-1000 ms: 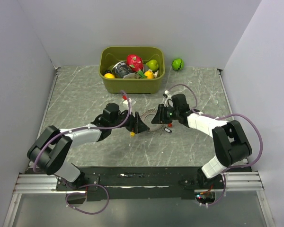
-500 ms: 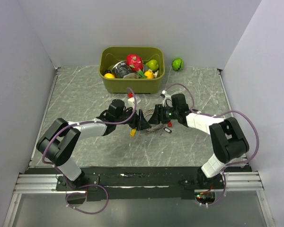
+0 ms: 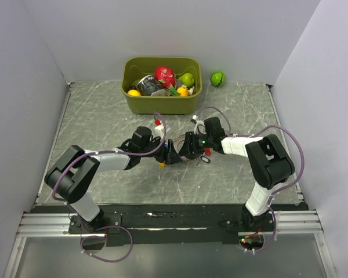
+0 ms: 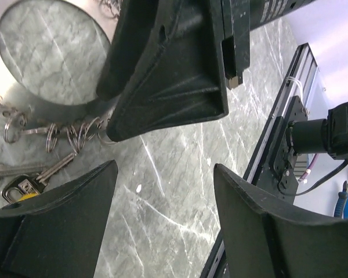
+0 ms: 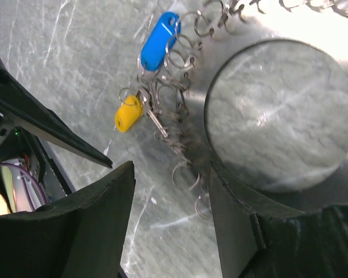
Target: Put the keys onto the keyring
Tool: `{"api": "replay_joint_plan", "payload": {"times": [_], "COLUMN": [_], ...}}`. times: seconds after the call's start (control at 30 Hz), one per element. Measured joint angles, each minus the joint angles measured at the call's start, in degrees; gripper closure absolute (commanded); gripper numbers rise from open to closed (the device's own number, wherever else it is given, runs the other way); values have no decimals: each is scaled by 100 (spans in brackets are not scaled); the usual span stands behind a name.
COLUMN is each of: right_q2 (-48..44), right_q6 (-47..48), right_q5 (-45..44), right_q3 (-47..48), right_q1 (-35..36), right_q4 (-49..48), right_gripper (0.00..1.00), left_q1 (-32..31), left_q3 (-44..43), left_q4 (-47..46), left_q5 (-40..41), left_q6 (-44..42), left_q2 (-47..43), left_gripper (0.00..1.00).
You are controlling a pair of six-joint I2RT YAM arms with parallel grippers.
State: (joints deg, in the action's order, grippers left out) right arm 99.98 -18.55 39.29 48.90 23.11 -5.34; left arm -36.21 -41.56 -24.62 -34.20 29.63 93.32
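Observation:
The keyring's big dark rim (image 5: 207, 124) lies on the marble table between my two grippers, and also shows in the left wrist view (image 4: 75, 103). A chain of small rings (image 5: 174, 104) runs from it to a blue key (image 5: 159, 40) and a yellow key (image 5: 129, 113). From above I see the yellow key (image 3: 162, 164), a red key (image 3: 207, 152) and a dark key (image 3: 204, 159). My left gripper (image 3: 173, 152) is open and empty (image 4: 165, 191). My right gripper (image 3: 187, 147) is open (image 5: 171, 185). It straddles some small rings, with one finger against the rim.
An olive bin (image 3: 161, 60) holding toy fruits stands at the back, with a green ball (image 3: 218, 78) to its right. Walls close in the left, right and back sides. A metal rail (image 3: 162, 223) runs along the near edge.
My left gripper has moved down and my right gripper left, so their tips nearly meet over the ring. The keys have barely shifted.

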Motion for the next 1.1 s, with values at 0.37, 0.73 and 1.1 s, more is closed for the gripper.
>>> {"api": "replay_joint_plan", "payload": {"times": [0.37, 0.73, 1.1], "right_q2": [245, 258, 258], "right_q6": [-24, -17, 57], "right_q5": [90, 236, 225], "right_q3": [94, 92, 92], "right_q1": [59, 114, 144], "right_q4": [-138, -179, -166], "right_gripper": [44, 51, 54], "left_q1": [0, 0, 0], "left_q3": [74, 120, 192], "left_q4": [-92, -289, -382], "left_q5": [0, -52, -50], "left_q6": [22, 173, 254], "left_q2": [0, -17, -203], "left_gripper": [27, 27, 27]}}
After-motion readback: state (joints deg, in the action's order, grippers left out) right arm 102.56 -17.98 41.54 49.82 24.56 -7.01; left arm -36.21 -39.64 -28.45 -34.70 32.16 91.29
